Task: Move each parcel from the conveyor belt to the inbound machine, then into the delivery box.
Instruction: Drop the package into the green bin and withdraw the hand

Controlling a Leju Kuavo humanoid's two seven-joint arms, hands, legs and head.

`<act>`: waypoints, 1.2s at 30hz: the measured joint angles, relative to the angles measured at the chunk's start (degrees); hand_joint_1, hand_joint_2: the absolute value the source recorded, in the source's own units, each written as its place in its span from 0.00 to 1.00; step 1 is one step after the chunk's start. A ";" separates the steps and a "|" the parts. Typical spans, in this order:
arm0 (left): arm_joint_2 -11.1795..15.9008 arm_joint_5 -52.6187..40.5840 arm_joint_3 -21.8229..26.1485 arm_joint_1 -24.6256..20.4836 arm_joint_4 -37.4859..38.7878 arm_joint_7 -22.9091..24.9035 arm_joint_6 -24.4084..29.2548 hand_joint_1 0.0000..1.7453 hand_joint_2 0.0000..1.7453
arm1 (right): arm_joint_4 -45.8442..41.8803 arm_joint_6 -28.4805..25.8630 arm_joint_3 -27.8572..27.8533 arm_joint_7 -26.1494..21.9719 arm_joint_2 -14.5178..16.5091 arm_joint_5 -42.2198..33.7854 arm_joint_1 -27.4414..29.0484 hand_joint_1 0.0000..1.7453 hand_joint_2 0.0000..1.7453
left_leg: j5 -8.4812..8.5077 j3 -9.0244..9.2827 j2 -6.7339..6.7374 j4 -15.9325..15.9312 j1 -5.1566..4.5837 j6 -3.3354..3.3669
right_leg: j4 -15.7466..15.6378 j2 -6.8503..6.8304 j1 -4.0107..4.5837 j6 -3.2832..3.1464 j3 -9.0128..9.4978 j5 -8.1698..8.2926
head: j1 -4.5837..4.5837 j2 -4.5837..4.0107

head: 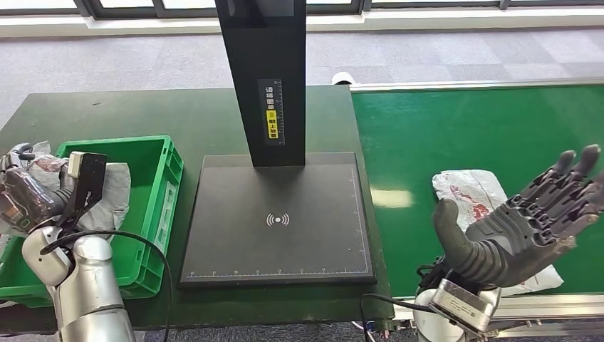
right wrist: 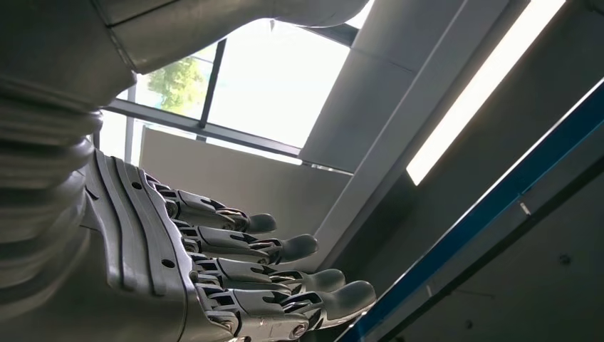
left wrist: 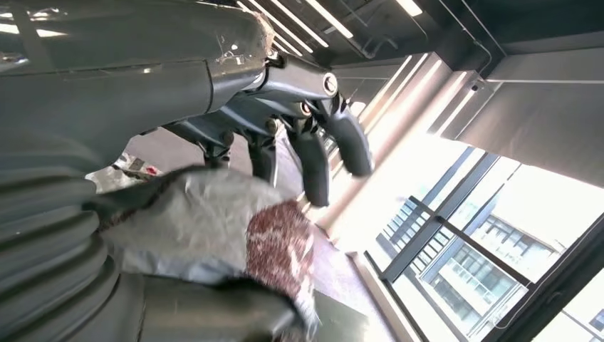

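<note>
A grey parcel (head: pixel 107 187) is being released by the left hand (head: pixel 25 192) over the green delivery box (head: pixel 153 192), while a second parcel (head: pixel 474 191) on the conveyor belt (head: pixel 463 135) is faced by the open right hand (head: pixel 530 221).

Grey carpet floor (head: pixel 107 60), windows (right wrist: pixel 285 78), ceiling strip lights (right wrist: pixel 484 92)

The right hand (right wrist: pixel 214 271) is spread, its fingers (right wrist: pixel 285 248) apart and pointing toward three o'clock, below a window (right wrist: pixel 285 78).
</note>
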 joint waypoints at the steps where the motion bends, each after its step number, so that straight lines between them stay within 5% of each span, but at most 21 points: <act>1: -0.02 0.02 0.43 -0.27 0.22 -0.46 0.00 0.00 1.00 | 0.00 0.00 -0.07 0.00 0.00 -0.01 0.01 0.00 1.00 | 0.00 0.00 0.00 0.00 0.00 0.00 | 0.00 0.00 0.00 0.00 0.00 0.00 | -0.01 0.00; 16: -1.54 5.52 3.96 -1.17 -1.83 -9.28 0.02 0.00 1.00 | 0.00 0.00 -0.14 0.00 0.00 0.37 0.41 0.00 1.00 | 0.00 0.01 0.00 0.00 0.00 0.00 | 0.00 0.00 0.02 0.00 -0.01 0.00 | 0.00 0.00; 28: -1.99 6.65 4.06 -1.18 -4.00 -10.21 0.02 0.00 1.00 | 0.00 0.00 -0.21 0.00 0.00 0.32 0.43 0.00 1.00 | 0.00 0.01 0.00 0.00 0.00 0.00 | 0.00 0.00 0.01 0.00 0.00 0.00 | 0.01 0.00; 36: -2.11 14.29 4.08 -1.07 -7.34 -15.43 0.07 0.00 1.00 | 0.00 0.00 -0.78 0.01 0.00 -0.10 0.94 0.00 1.00 | 0.00 0.01 -0.01 0.00 0.00 0.00 | 0.00 0.00 0.01 0.00 0.00 0.00 | 0.01 0.00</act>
